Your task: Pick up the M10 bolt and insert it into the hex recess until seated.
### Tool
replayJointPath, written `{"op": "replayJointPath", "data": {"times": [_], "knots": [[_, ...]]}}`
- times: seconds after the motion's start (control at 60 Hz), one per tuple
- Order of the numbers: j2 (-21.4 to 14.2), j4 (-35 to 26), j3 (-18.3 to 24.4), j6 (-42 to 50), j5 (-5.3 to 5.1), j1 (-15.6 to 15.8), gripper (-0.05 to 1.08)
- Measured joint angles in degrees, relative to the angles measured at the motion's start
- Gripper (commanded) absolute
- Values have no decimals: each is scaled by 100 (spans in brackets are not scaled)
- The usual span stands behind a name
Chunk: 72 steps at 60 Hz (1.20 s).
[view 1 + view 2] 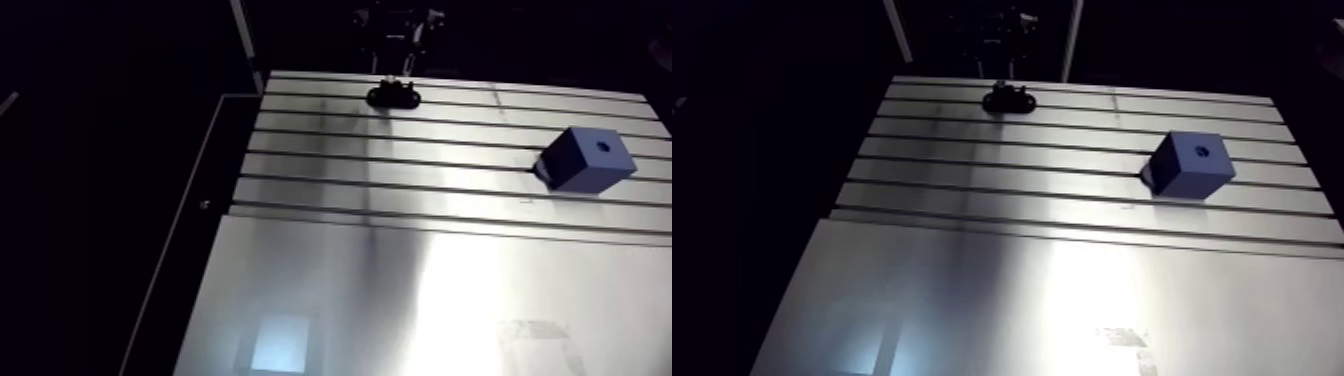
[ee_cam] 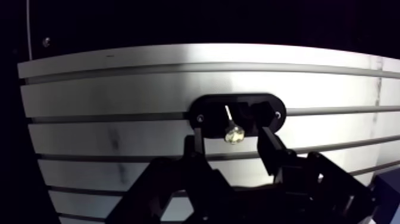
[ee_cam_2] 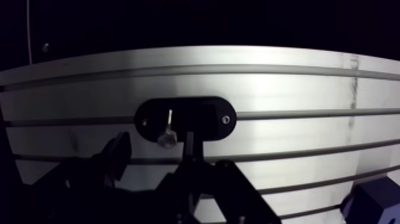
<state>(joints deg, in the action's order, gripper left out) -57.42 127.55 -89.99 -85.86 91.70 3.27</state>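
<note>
Black holder (image 2: pixel 209 106) bears bolt (image 2: pixel 233 135); end effector (image 2: pixel 230 136) spread either side.

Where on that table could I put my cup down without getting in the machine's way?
The broad smooth plate on the near side of the slots is bare, and so is the slotted stretch between the black holder and the blue block. It is crowded only at the holder: the gripper hangs there, open, fingers either side of the bolt.
</note>
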Motion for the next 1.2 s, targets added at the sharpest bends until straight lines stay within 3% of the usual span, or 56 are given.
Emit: {"op": "replayJointPath", "data": {"times": [1.2], "knots": [[45,-24,-75,109,33,-9,44]]}}
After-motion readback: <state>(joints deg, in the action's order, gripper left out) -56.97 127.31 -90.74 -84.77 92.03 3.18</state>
